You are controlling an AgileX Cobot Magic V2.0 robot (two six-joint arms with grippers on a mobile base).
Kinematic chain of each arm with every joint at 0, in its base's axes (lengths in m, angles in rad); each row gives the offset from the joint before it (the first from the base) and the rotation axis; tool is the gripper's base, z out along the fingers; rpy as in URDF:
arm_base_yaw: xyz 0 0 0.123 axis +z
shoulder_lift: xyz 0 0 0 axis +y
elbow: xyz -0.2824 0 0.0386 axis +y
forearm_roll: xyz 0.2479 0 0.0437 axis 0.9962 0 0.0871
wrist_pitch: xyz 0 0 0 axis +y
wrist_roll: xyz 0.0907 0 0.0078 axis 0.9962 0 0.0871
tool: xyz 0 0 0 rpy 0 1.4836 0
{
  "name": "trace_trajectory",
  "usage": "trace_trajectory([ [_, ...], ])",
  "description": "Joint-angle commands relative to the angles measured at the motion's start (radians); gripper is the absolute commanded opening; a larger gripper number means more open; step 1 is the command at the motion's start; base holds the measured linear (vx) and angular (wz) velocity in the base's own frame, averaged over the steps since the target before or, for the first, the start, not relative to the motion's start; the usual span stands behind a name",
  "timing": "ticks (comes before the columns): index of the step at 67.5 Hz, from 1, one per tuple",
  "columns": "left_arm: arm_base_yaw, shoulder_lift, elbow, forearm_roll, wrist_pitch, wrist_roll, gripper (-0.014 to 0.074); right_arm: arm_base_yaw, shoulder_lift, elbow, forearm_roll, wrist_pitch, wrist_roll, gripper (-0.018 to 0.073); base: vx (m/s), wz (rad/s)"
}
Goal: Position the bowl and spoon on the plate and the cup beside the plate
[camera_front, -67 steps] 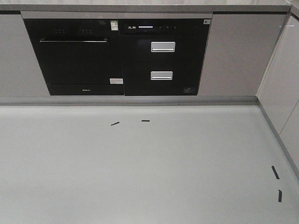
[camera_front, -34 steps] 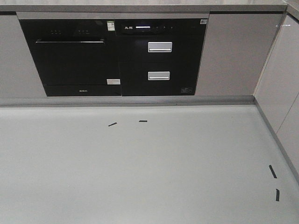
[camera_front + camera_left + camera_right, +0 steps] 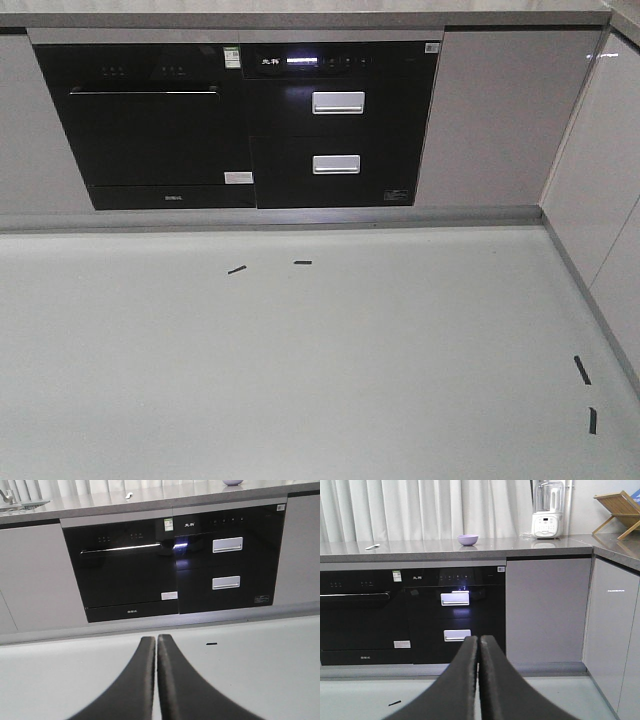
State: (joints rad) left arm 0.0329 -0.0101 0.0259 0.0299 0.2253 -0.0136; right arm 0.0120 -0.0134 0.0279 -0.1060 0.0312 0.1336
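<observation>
Pose: level, facing cabinets (image 3: 545, 610) | left fingers (image 3: 132, 685) together; right fingers (image 3: 457, 685) together | bowl (image 3: 467, 539) apparently on counter (image 3: 420, 545)

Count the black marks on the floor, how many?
4. The left mark and middle mark lie before the black appliances; the farther right mark and nearer right mark lie beside the right cabinets. Others may be off-frame.

Grey countertop (image 3: 420, 547): purple bowl (image 3: 467, 540) mid, pale spoon (image 3: 372, 546) (probably) far left, blender (image 3: 548, 510) right, wooden rack (image 3: 617, 510) corner.
</observation>
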Motion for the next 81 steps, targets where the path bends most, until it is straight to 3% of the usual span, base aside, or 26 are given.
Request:
trace_trajectory([
  [1, 0.001, -0.015, -0.008, -0.008, -0.072, -0.010, -0.0006, 0.002, -0.007, 0.004, -0.007, -0.077, -0.003, -0.0003, 0.03, -0.03],
  [81, 0.001, -0.015, -0.008, -0.008, -0.072, -0.010, -0.0006, 0.002, -0.007, 0.004, -0.007, -0.077, -0.003, -0.0003, 0.11, 0.00],
])
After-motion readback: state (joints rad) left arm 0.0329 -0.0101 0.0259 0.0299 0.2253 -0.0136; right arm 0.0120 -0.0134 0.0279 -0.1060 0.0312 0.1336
